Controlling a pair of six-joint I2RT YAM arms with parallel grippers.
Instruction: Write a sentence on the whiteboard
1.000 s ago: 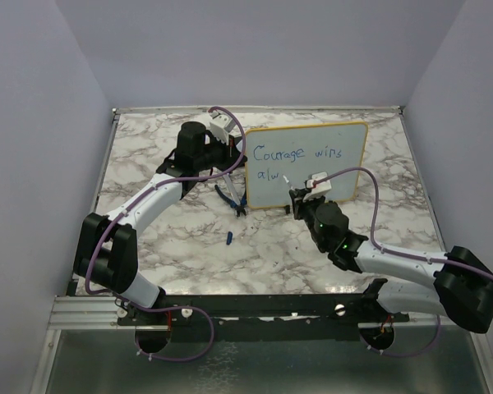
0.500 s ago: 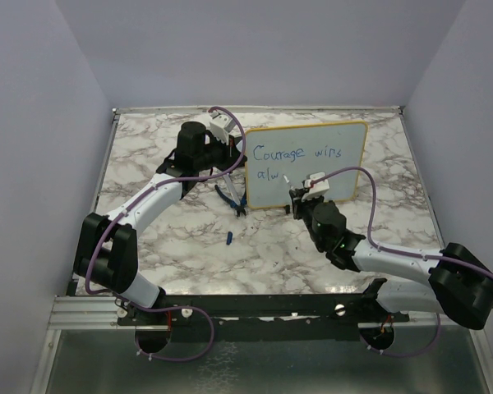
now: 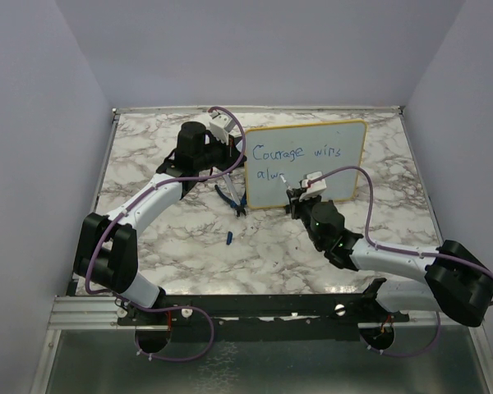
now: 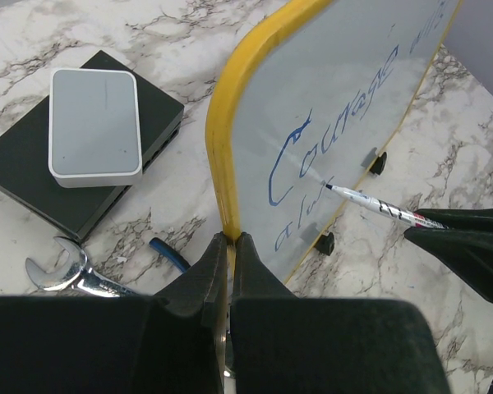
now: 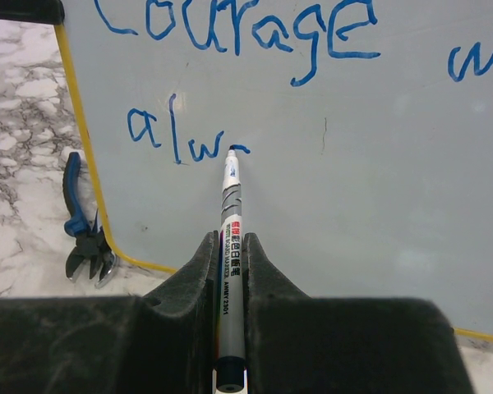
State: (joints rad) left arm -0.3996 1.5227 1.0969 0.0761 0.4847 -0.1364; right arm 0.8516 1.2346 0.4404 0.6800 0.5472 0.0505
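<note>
Where one marker [image 5: 230, 220] touches, one whiteboard [image 5: 353, 172] stands (yellow-framed).

Marble-patterned table [image 3: 148, 238], white with grey veining. The whiteboard [image 3: 308, 139] stands on it at the far right, resting on small black feet [image 4: 323, 243]. Blue-handled pliers [image 3: 232, 199] lie just beside the board's near-left corner. A small blue cap [image 3: 229, 238] lies nearer, apart from the pliers. Left of the board's yellow edge lies a flat black box [image 4: 94, 127] with a pale grey top, and near it a silvery wrench [image 4: 70, 275].
</note>
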